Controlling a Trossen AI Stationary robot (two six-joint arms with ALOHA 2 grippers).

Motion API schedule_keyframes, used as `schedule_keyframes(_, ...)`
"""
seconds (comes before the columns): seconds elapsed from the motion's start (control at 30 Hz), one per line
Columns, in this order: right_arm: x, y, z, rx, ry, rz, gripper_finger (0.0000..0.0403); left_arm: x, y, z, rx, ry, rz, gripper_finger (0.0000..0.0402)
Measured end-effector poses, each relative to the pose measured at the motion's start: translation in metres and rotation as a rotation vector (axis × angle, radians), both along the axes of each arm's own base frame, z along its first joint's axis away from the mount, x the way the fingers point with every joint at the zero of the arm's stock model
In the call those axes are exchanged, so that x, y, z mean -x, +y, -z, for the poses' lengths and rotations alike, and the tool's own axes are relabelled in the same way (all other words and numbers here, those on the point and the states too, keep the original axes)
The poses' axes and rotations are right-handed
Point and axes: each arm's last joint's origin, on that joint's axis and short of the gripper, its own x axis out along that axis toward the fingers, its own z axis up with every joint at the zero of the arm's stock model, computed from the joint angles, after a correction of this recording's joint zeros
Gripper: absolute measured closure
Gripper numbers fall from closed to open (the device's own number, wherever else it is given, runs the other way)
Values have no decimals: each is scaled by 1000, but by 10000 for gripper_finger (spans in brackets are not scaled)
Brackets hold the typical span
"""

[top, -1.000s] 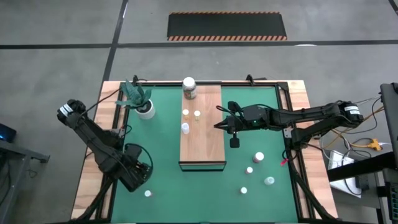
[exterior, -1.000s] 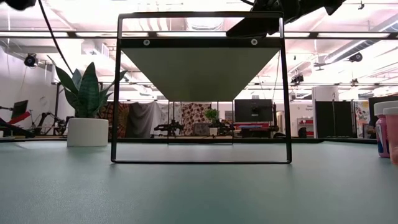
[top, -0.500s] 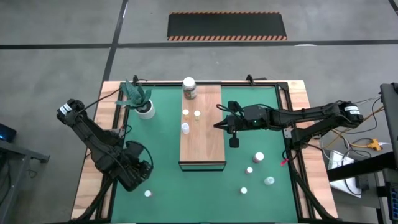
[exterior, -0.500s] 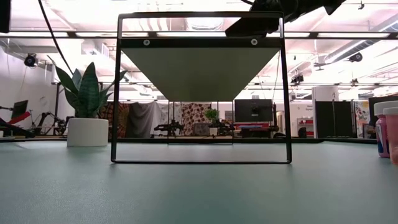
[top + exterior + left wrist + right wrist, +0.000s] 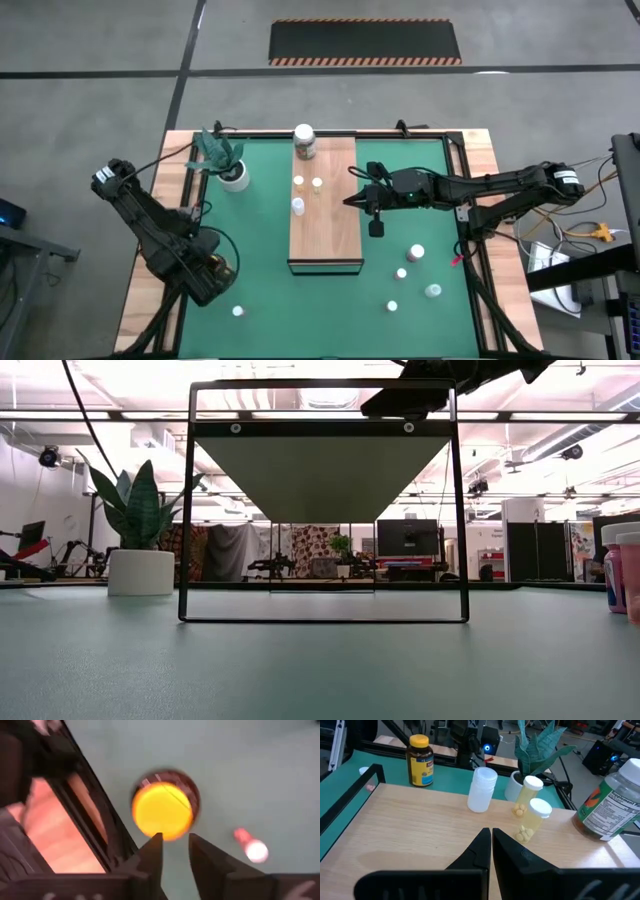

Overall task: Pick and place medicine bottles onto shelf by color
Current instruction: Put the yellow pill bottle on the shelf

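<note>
Best to center the barely open left claw (image 5: 174, 851) over the amber jar (image 5: 162, 811), left of the shelf (image 5: 325, 210), then descend straight; right claw (image 5: 489, 842) clenched.

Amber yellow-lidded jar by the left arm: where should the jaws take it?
Grip the amber jar across its round body below the yellow lid, coming straight down from above: it stands upright, and the left gripper hovers over it, jaws slightly apart.

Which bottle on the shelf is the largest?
The white-lidded jar at the far end of the shelf. It is much wider than the three small bottles mid-shelf, and carries a printed supplement label in the right wrist view.
</note>
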Motion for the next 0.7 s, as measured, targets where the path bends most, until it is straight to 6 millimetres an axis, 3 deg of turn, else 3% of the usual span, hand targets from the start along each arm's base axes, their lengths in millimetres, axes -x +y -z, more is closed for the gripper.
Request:
schedule_keyframes(0.2,0,0,0,-1,0,1,394,2,3,19,-90,29,15,386)
schedule_keyframes(0.37,0,0,0,-1,1,1,394,2,4,30,-109,41,7,400)
schedule_keyframes(0.53,0,0,0,-1,1,1,394,0,2,25,-118,-11,-11,394)
schedule_keyframes(0.7,0,0,0,-1,1,1,394,0,2,20,-107,-32,-6,350)
